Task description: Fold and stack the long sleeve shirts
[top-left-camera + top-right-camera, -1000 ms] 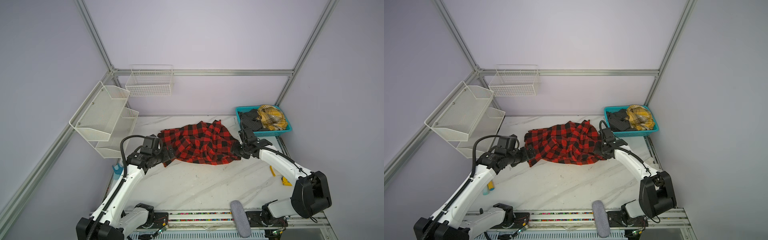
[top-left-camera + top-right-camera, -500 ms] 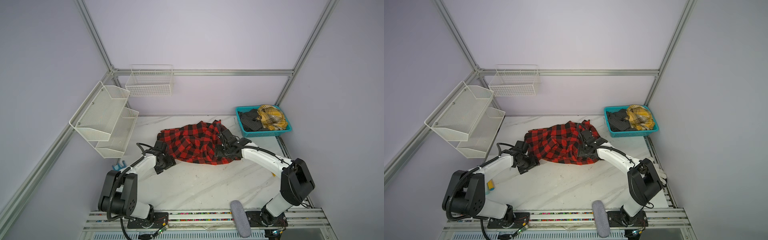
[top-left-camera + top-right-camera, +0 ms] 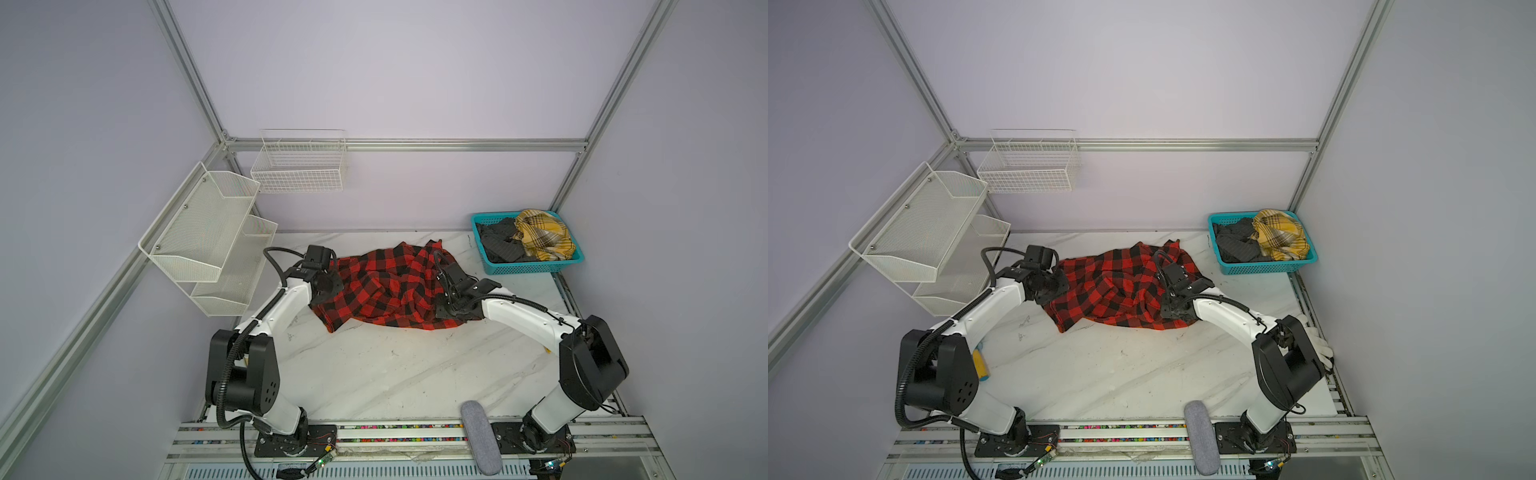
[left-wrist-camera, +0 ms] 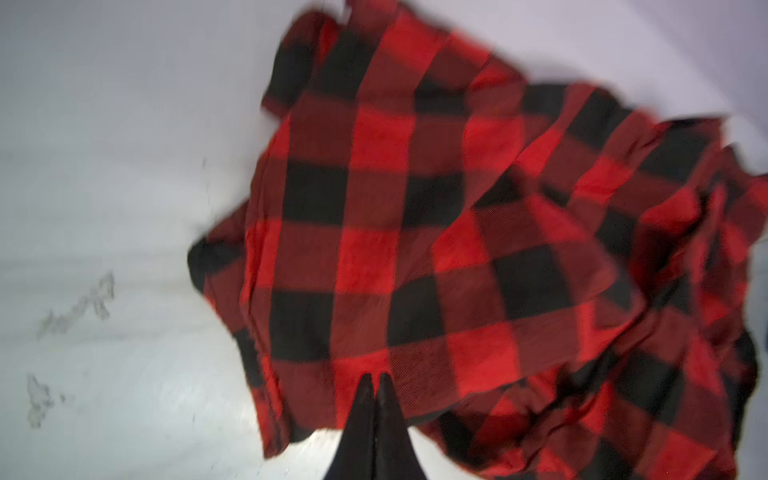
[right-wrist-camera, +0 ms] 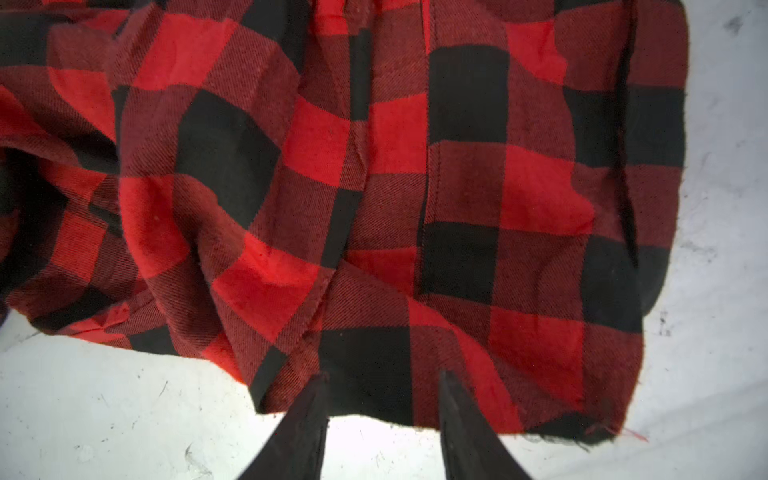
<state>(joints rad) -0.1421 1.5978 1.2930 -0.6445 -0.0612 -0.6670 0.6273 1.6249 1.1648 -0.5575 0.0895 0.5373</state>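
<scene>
Within the last second both arms have dropped low over the worktop (image 3: 395, 374). The left hand (image 4: 376, 380), spread wide a second ago, is now clenched, its tips together at the edge of the red-and-black check shirt (image 3: 386, 286). It looks to be empty above the cloth there, though that wrist view is blurred. The shirt lies crumpled and unfolded at the middle of both top views, toward the back of the worktop, with one corner trailing to the lower left. At its right end the right hand (image 5: 383, 380) has narrowed but not closed: its fingers stand apart astride the hem, gripping nothing yet. I judge that folding has not begun and that the hands are seeking two holds to spread the shirt flat.

The worktop is white, marble-patterned and scuffed. At the left of a top view hang mesh shelves (image 3: 199, 232), then a wire basket (image 3: 299, 178) on the back wall. At upper right a teal basket (image 3: 536, 269) holds a dark garment (image 3: 498, 245) and a yellow plaid garment (image 3: 540, 232). The walls are lavender.
</scene>
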